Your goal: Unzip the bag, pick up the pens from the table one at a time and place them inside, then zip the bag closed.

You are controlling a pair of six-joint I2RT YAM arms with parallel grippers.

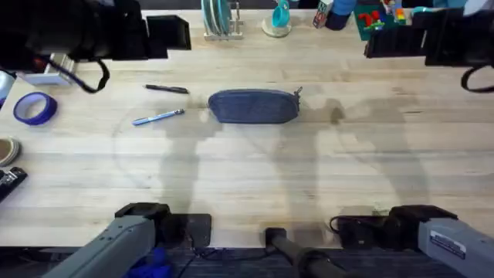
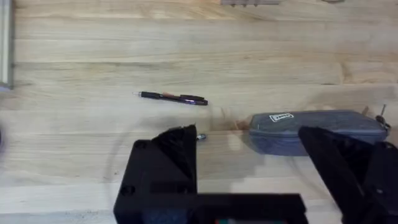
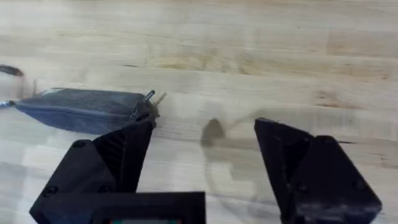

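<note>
Currently the bag (image 1: pixel 253 106) lies zipped on the table (image 1: pixel 247 177), just past centre toward 12 o'clock, with its long axis running 9 to 3. The zipper pull (image 1: pixel 298 92) stands at the 3 o'clock end. Both pens rest off the bag's 9 o'clock end: the black pen (image 1: pixel 166 89) farther back, the light blue pen (image 1: pixel 158 117) nearer the arms, each well apart from the bag and roughly parallel to it.

Left gripper (image 2: pixel 249 162): jaws spread, holding nothing. In its wrist view the bag lies ahead of the jaws toward the right-hand finger, the black pen farther off.

Right gripper (image 3: pixel 205 162): jaws spread, holding nothing. In its wrist view the pull sits just beyond the tip of one finger, not between the jaws.

Judgement: unzipping has not begun. The pull faces the right arm's side, so the right gripper looks better placed to take it, drawing toward 9 o'clock along the bag's axis while the left steadies the opposite end.
</note>
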